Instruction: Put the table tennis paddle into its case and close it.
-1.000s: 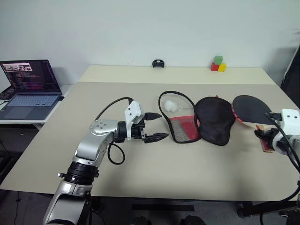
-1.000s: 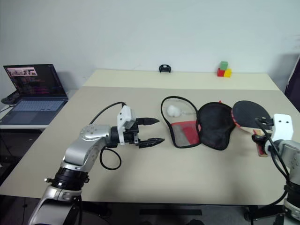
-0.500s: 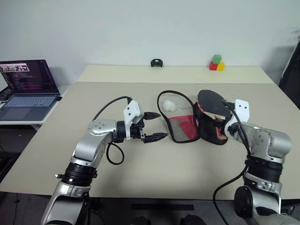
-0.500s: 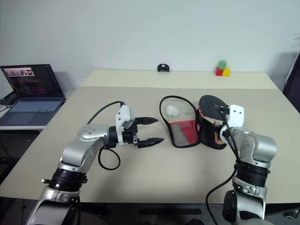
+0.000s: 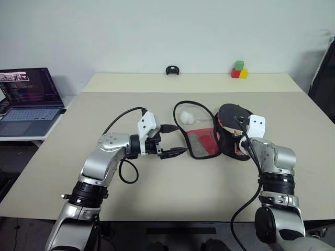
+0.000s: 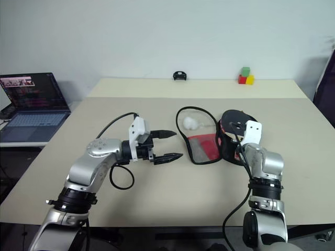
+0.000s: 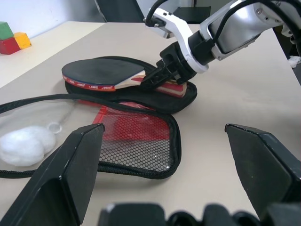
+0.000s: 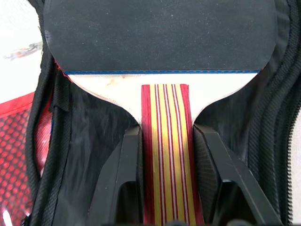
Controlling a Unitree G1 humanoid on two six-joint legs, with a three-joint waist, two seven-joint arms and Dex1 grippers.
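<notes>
Right jaws (image 8: 164,141) clamp the table tennis paddle (image 7: 106,73) handle above its case (image 7: 136,94); left jaws (image 5: 174,140) gape wide, empty.

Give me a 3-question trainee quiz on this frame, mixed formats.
1. True or false: the right gripper grips the paddle by its handle.
2. Which part of the case does the paddle sit over? A) the red mesh flap B) the black half C) neither, it lies on bare table
3. Fill in: the left gripper hovers beside the case with its jaws ____.

Key:
1. True. Its jaws are shut on the striped handle.
2. B. The red mesh flap lies open flat, with the white ball on the clear flap beyond it.
3. Open, holding nothing.
</notes>
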